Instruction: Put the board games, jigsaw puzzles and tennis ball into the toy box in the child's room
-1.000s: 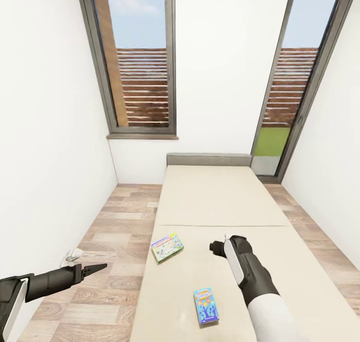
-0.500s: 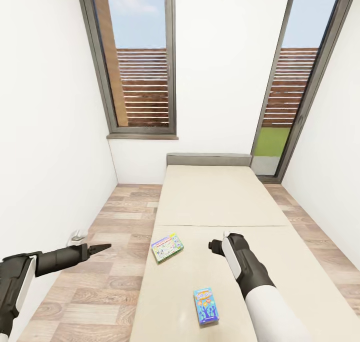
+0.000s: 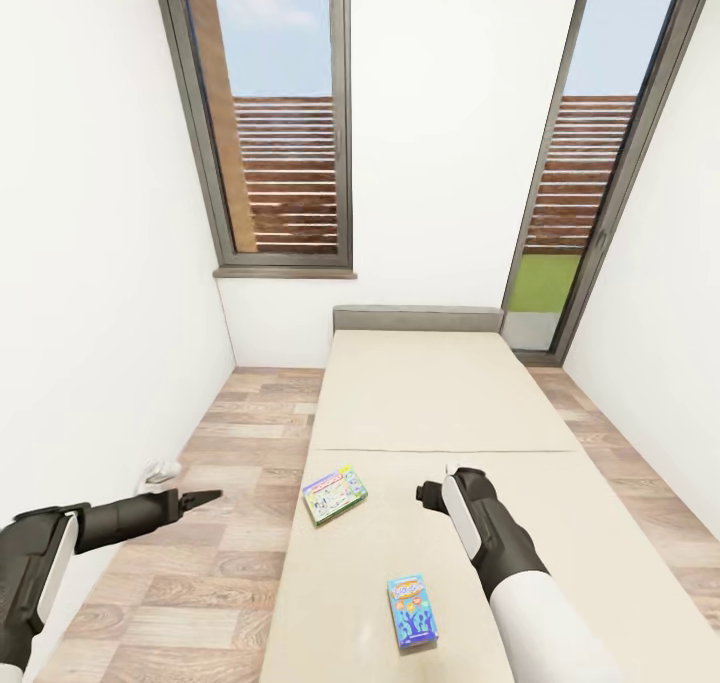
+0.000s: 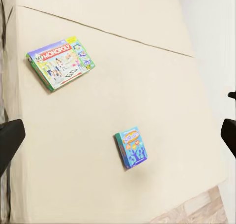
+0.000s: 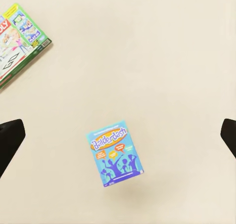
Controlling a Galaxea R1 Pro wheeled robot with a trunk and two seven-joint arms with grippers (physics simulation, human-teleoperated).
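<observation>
A: As far as the bed (image 3: pixel 440 403) goes, how many toys lie on it?

B: Two board games, both flat on the beige mattress and well apart. The larger is green-edged (image 3: pixel 334 494) and reads "Monopoly" in the left wrist view (image 4: pixel 60 62). The smaller is blue (image 3: pixel 412 611) and reads "Balderdash" in the right wrist view (image 5: pixel 115 152); it lies nearer the robot.

A: Any other writing?

B: Small print on both lids, too fine to read.

A: And the arms?

B: Two. The left gripper (image 3: pixel 203 499) hangs over the wood-plank floor (image 3: pixel 230 443) beside the bed, its dark tips pointing toward the Monopoly box. The right gripper (image 3: pixel 432 493) hovers above the mattress, to the right of the Monopoly box.

A: How do the jaws stand?

B: In each wrist view one dark fingertip (image 4: pixel 10 140) sits at either edge of the picture with a wide gap between, so both sets of jaws are spread wide. On the right, a fingertip (image 5: pixel 11 138) flanks the Balderdash box from above without touching it. Neither holds anything.

A: Windows?

B: Two tall dark-framed ones, one at the left (image 3: pixel 275 113) and one at the right (image 3: pixel 585 163), with slatted fencing outside.
</observation>
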